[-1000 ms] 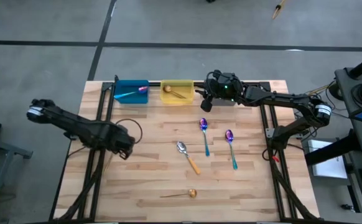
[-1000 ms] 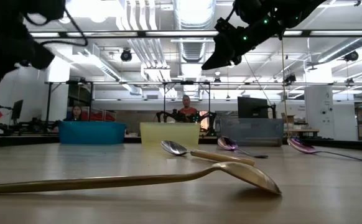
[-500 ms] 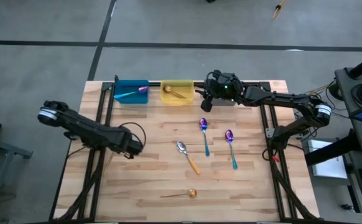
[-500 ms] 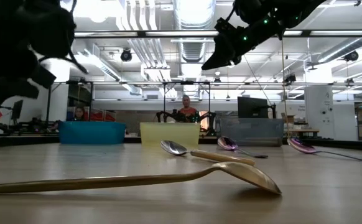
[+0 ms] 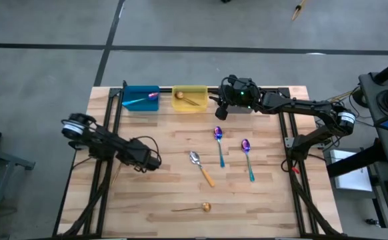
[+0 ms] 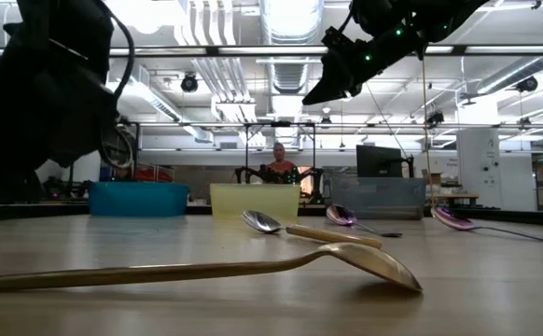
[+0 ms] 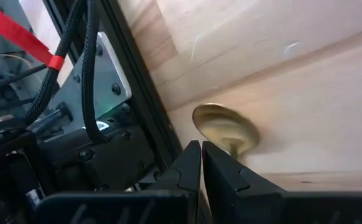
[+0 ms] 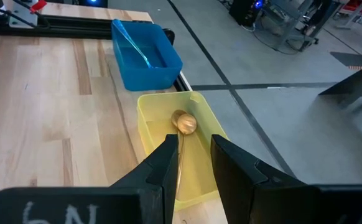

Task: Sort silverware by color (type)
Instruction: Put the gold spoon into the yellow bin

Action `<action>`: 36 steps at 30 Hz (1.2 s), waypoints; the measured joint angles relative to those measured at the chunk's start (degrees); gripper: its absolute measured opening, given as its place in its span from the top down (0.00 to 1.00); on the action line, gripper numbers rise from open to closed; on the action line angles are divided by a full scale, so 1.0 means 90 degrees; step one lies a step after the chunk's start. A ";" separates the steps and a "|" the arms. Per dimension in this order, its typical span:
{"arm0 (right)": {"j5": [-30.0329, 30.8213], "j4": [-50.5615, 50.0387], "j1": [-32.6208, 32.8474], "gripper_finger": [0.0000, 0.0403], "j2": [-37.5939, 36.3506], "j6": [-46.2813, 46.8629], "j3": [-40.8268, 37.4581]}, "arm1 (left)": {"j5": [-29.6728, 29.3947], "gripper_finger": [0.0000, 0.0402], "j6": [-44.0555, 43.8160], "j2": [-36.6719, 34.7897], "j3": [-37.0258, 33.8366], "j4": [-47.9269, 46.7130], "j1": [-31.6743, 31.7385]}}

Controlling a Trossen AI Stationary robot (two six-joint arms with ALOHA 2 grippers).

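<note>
Done, teal: one iridescent purple-blue spoon with a teal handle (image 5: 141,100) lies in the blue plastic bin (image 5: 129,93), which is just beside the yellow plastic bin (image 5: 199,107).
Done, gold: two all-gold spoons sit inside the yellow bin, bowls up against its far wall.
Gray bin: the gray plastic bin (image 6: 379,198) stands on the yellow bin's other side; whether it holds anything I cannot tell.
Left on the wooden counter (image 5: 161,200): two more purple-blue spoons with teal handles (image 5: 219,143) (image 5: 247,157), near the yellow bin on the right arm's side.
Also left: a silver-bowled spoon with an orange handle (image 5: 201,167), farther out from the yellow bin.
Also left: a long gold spoon (image 5: 195,209), farthest from the yellow bin, near the counter's front edge.
One more: a second loose gold spoon (image 7: 224,127), well away from the yellow bin, tight against the black frame rail (image 7: 150,112) on the left arm's side.
Left gripper (image 7: 201,146): low over that rail-side gold spoon, jaws pressed together, tips just beside its bowl; I cannot see it pinching anything.
Right gripper (image 8: 193,146): hanging above the gray bin, tips just beside the yellow bin, jaws partly spread, nothing between them.
Score, my call: three spoons clearly sorted, five in sight to go, so under halfway.
</note>
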 joint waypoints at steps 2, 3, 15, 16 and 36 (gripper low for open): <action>0.0000 -0.0002 0.0000 0.79 -0.0001 0.0000 0.0000 | -0.0002 1.00 0.0085 0.0114 0.0000 0.0168 0.0000; 0.0000 -0.0002 0.0000 0.79 0.0000 0.0001 0.0000 | -0.0004 1.00 0.0102 0.0163 0.0000 0.0322 0.0000; 0.0000 -0.0002 0.0000 0.79 0.0000 0.0007 0.0000 | -0.0290 1.00 0.0114 0.0224 0.0384 0.1181 0.0010; 0.0000 0.0000 0.0000 0.79 0.0000 0.0009 0.0000 | -0.0373 1.00 0.0119 0.0213 0.0473 0.1227 0.0012; 0.0002 0.0000 0.0000 0.79 -0.0001 -0.0030 0.0000 | -0.0369 1.00 0.2943 -0.1473 0.0762 0.1394 0.0160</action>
